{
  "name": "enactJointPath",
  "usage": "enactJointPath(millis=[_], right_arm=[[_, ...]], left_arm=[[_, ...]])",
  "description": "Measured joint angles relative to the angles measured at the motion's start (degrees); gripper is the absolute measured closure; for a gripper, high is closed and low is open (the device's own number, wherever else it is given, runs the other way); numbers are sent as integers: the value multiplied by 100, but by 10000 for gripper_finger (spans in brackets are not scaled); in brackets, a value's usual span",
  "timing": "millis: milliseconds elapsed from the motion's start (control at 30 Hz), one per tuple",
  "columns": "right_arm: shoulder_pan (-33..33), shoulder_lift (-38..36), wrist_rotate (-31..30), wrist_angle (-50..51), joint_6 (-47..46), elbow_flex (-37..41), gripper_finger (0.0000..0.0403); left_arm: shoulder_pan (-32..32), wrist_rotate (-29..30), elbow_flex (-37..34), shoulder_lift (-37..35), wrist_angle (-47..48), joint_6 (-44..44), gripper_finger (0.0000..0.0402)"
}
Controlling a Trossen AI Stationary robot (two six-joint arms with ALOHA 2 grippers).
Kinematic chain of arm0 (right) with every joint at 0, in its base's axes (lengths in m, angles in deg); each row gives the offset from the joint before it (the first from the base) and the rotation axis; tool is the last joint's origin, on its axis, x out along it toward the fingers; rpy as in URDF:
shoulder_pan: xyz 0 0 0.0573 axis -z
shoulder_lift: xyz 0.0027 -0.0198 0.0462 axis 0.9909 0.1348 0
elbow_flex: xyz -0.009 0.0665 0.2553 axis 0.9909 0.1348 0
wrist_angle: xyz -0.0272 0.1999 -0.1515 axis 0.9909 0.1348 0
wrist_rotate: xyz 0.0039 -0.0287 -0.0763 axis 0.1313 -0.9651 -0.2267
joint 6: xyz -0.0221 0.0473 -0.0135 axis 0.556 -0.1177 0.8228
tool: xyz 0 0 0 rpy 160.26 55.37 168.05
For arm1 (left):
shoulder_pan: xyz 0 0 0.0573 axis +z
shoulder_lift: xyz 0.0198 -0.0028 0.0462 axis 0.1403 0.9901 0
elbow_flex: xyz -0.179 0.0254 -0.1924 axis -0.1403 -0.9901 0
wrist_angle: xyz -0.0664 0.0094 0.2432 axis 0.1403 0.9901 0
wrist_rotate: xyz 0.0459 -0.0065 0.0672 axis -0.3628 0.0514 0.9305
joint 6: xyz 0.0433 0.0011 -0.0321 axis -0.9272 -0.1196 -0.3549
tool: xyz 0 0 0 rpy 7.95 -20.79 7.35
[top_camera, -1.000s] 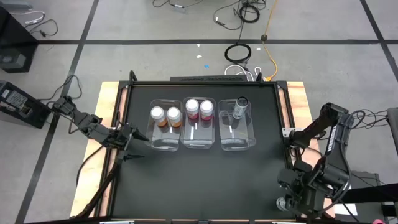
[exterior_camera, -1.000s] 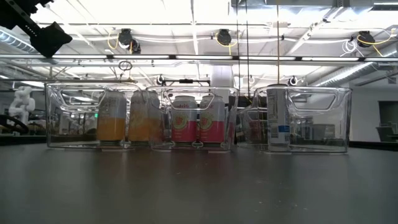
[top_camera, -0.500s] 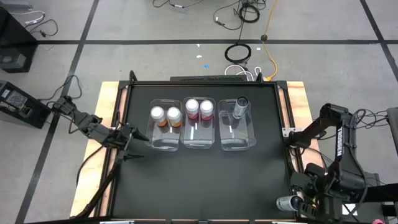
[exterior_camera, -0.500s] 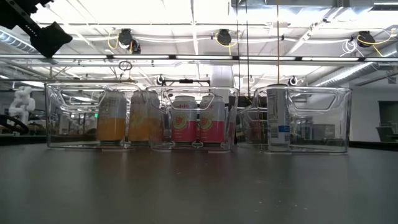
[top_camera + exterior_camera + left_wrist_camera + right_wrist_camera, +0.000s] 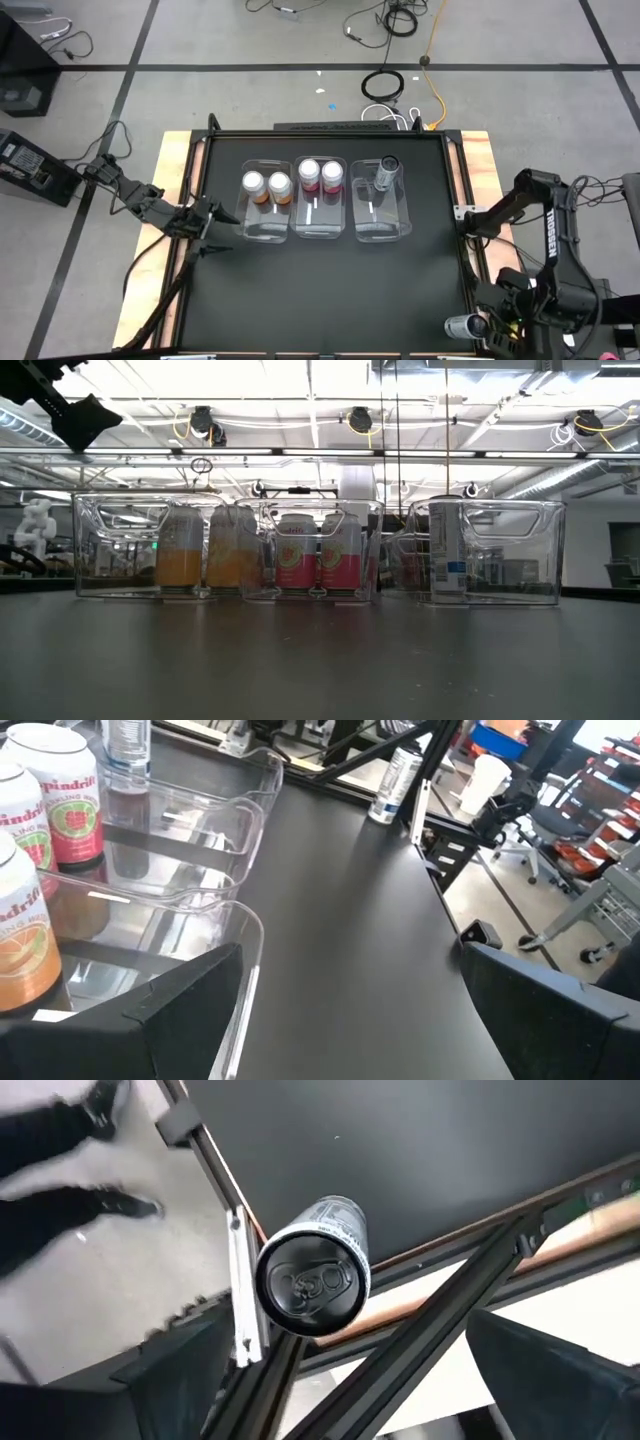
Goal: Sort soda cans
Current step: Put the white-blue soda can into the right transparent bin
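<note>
Between the earlier high frames and the latest one, the right arm swung lower at the lower right of the frame, and a grey can (image 5: 463,326) came into view there. That can sat right at the worktop's (image 5: 330,290) lower-right corner, on or just past its frame rail; which of the two could not be told. In the high view it stood upright, with the dark top showing toward the right. The right wrist view looked straight onto its dark lid (image 5: 308,1282), so its long axis pointed along that camera's line of sight. The right gripper (image 5: 330,1370) stood with jaws wide apart on either side of the can, holding nothing that could be seen.

The main risk, as I judged it, was the can tipping over or being pushed off the edge to the floor if a jaw nudged it before closing.

Five cans were already sorted: two orange (image 5: 266,185) in the left bin (image 5: 262,228), two pink (image 5: 320,174) in the middle bin (image 5: 320,226), and one grey can (image 5: 387,168) in the right bin (image 5: 381,228).

The left gripper (image 5: 213,231) waited by the left bin, jaws fully open and empty.
</note>
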Motion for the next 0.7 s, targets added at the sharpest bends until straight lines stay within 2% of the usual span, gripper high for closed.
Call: enactJointPath(millis=[267, 700], right_arm=[[-66, 546, 29, -315, 905, 0, 13], [-58, 987, 17, -386, 924, 0, 14]], left_arm=[[-1, 13, 0, 2, 71, -4, 18], [0, 512, 0, 4, 98, -50, 18]])
